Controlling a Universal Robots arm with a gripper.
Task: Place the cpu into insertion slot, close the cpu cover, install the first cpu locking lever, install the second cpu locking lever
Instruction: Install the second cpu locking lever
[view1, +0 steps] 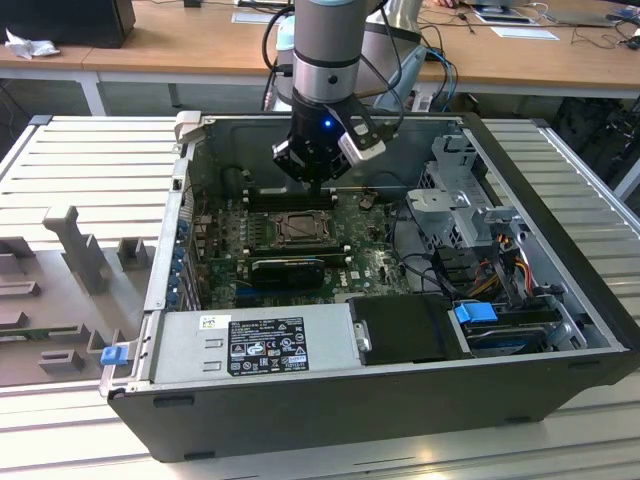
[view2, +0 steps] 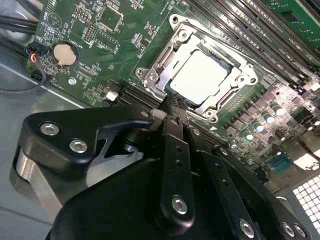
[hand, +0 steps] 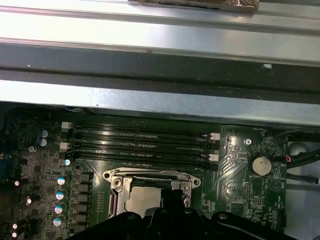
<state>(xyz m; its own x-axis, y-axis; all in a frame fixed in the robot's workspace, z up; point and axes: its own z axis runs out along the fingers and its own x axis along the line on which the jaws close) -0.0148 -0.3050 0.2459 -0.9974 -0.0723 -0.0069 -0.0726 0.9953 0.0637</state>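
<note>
The cpu (view2: 202, 75) is a pale square chip lying flat in the insertion slot (view2: 148, 76) on the green board. The silvery cpu cover (view2: 241, 76) lies down around it, so the chip shows through its window. My gripper (view2: 175, 106) is shut with nothing between its black fingers, and its tip is at the socket's edge, close to the cover frame. In the exterior view the gripper (view1: 310, 168) hangs inside the open computer case just above the socket (view1: 300, 228). In the first wrist view the fingers (hand: 172, 200) overlap the socket's frame (hand: 115, 182).
Long black memory slots (hand: 140, 142) run beside the socket. A coin battery (view2: 64, 54) sits on the board. A black expansion card (view1: 290, 268), the power supply (view1: 250, 345), a drive cage (view1: 460, 200) and cables (view1: 420, 240) crowd the case.
</note>
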